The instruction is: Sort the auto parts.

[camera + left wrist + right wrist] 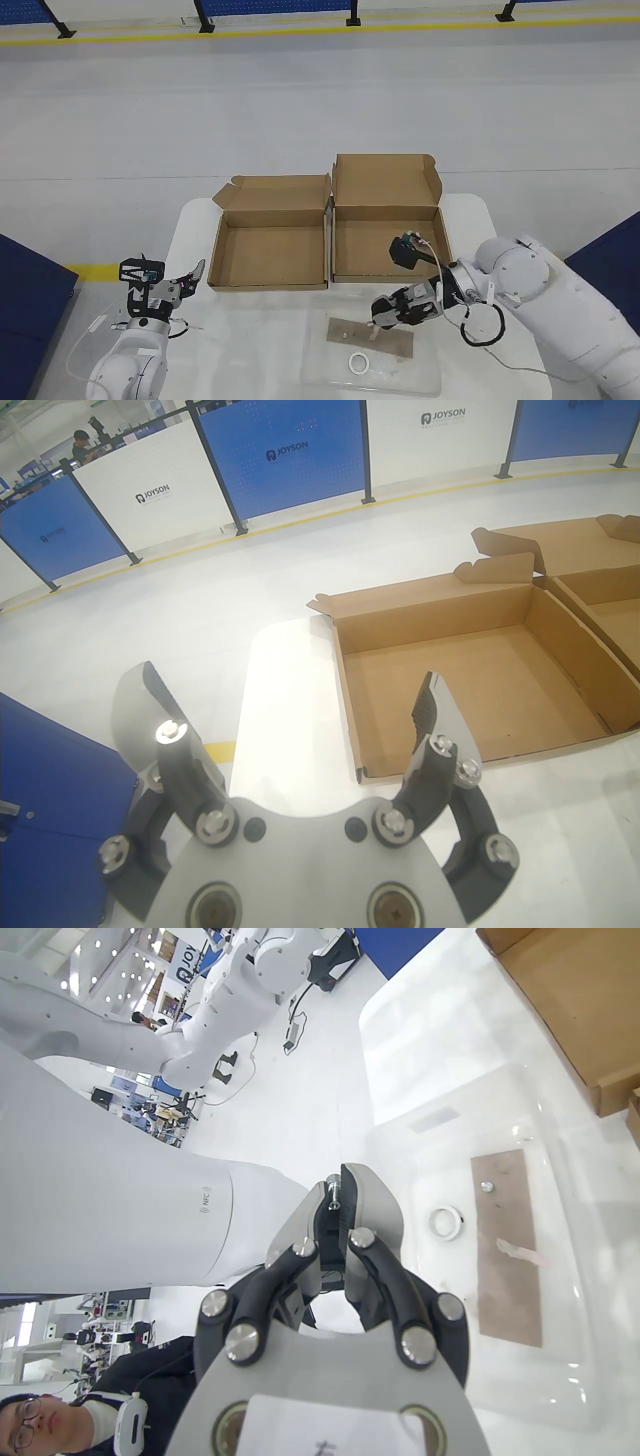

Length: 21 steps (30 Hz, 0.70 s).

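My right gripper (336, 1188) is shut on a small metal bolt (332, 1186), which sticks out at its fingertips. In the top view this gripper (379, 314) hangs over the far edge of a clear plastic tray (420, 378). In the tray lie a brown card (507, 1278), a white ring (445, 1223), a small silver nut (486, 1186) and a pale translucent scrap (520, 1254). My left gripper (288, 686) stands open and holds nothing, at the table's left edge (168, 283), short of the left cardboard box (430, 615).
Two open cardboard boxes sit side by side at the back of the white table, the left one (225, 255) and the right one (340, 245), both with bare floors. A blue panel (30, 290) stands close to the table's left side.
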Tool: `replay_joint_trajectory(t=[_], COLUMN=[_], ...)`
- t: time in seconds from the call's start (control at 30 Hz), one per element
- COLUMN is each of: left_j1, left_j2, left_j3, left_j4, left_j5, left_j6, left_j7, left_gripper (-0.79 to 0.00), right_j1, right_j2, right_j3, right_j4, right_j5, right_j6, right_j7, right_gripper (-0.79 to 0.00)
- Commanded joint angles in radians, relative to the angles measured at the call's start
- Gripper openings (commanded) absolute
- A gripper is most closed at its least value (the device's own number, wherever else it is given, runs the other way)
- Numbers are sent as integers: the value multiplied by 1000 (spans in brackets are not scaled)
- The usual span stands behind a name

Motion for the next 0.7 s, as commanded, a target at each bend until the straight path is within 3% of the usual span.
replay_joint_trajectory(t=[0.0, 0.1, 0.17, 0.37, 0.67], left_j1=[0, 0, 0, 0, 0], left_j2=[0, 0, 0, 0, 0], left_j3=[0, 0, 0, 0, 0], left_j4=[0, 0, 0, 0, 0], left_j5=[0, 0, 0, 0, 0], left_j6=[0, 0, 0, 0, 0], left_j7=[0, 0, 0, 0, 0], left_gripper=[0, 0, 0, 0, 0], right_j1=[0, -16, -26, -4, 14], right_j2=[0, -1, -1, 7, -28], right_j3=[0, 4, 8, 34, 83], right_j4=[0, -3, -14, -51, -46], right_j5=[0, 43, 184, 488, 748], right_j6=[0, 5, 7, 139, 250], right_j7=[0, -9, 6, 139, 250], right_gripper=[-785, -785, -785, -785, -785])
